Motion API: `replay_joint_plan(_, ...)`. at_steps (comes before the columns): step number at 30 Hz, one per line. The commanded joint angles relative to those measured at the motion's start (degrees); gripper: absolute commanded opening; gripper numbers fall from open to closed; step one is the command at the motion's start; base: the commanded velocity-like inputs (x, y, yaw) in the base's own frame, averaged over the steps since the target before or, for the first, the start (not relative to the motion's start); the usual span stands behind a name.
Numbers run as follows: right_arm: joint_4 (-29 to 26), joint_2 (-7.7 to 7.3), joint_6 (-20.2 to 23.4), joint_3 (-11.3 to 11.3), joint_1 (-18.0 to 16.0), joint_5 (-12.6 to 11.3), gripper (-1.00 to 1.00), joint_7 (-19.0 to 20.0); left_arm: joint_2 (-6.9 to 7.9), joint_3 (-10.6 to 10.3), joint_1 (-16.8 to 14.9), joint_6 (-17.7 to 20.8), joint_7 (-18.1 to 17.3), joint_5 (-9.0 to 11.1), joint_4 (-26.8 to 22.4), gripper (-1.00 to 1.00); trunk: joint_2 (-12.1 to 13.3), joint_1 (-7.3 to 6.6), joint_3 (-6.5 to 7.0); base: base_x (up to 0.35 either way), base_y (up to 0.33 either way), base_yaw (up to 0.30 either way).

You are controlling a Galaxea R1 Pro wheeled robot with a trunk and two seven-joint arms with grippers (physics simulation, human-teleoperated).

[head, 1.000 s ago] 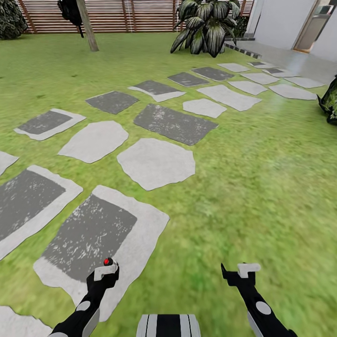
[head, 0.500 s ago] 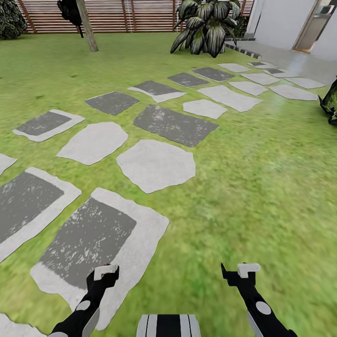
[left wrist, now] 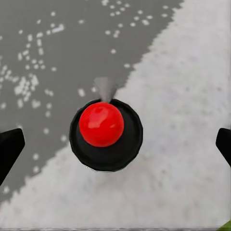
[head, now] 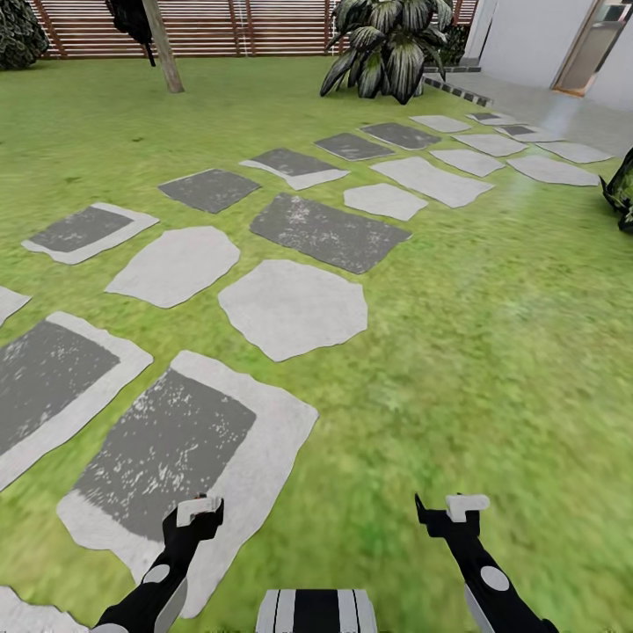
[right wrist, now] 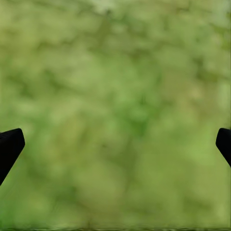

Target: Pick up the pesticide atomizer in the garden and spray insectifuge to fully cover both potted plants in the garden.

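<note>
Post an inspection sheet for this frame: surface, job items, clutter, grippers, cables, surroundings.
Surface: green lawn with grey and pale stepping stones.
Job's things: red and black atomizer on a stone slab, in the left wrist view; potted plants, nothing seen.
Clutter: nothing seen.
Grippers: left gripper jaws wide apart, empty; right gripper jaws wide apart, empty, over grass.
Cables: nothing seen.
Surroundings: brown slatted fence, striped long-leaved plant, tree trunk, white wall with a doorway.
</note>
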Motion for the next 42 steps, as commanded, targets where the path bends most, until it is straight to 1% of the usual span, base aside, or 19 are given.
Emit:
replay_joint_plan(1,0.03,-0.01,-0.17,0.0,-0.02,0.0,1.0,0.02,0.0,0.0,-0.03,-0.19,0.11,0.03,0.06,1.0,-0.03,0.01,-0.3,0.0,0.0,0.0)
replay_joint_plan(4,0.03,-0.01,-0.17,0.0,-0.02,0.04,1.0,0.02,0.01,0.0,-0.05,-0.19,0.11,0.03,0.08,1.0,-0.07,0.09,-1.21,0.0,0.0,0.0)
replay_joint_plan(8,0.05,-0.01,-0.17,0.0,-0.02,0.05,1.0,0.02,-0.02,0.0,-0.05,-0.45,0.11,0.03,0.18,1.0,-0.07,0.09,-1.47,0.0,0.0,0.0)
replay_joint_plan(14,0.03,-0.01,-0.17,0.0,-0.02,0.05,1.0,0.02,-0.01,0.0,-0.02,-0.86,0.11,0.09,0.3,1.0,-0.07,0.09,-1.54,0.0,0.0,0.0)
replay_joint_plan(16,0.03,-0.01,-0.17,0.0,-0.02,0.05,1.0,0.02,0.01,0.0,-0.03,-1.8,0.11,0.63,0.38,1.0,-0.07,0.09,-1.54,0.0,0.0,0.0)
replay_joint_plan(21,0.09,-0.01,-0.18,0.0,-0.02,0.05,1.0,0.02,0.01,0.0,-0.05,-2.28,0.11,1.08,0.43,1.0,-0.07,0.09,-1.54,0.0,0.0,0.0)
replay_joint_plan(42,0.12,-0.01,-0.22,0.0,-0.02,0.05,1.0,0.02,-0.08,0.0,-0.06,-2.38,0.11,1.17,0.44,1.0,-0.07,0.09,-1.67,0.018,0.0,0.029)
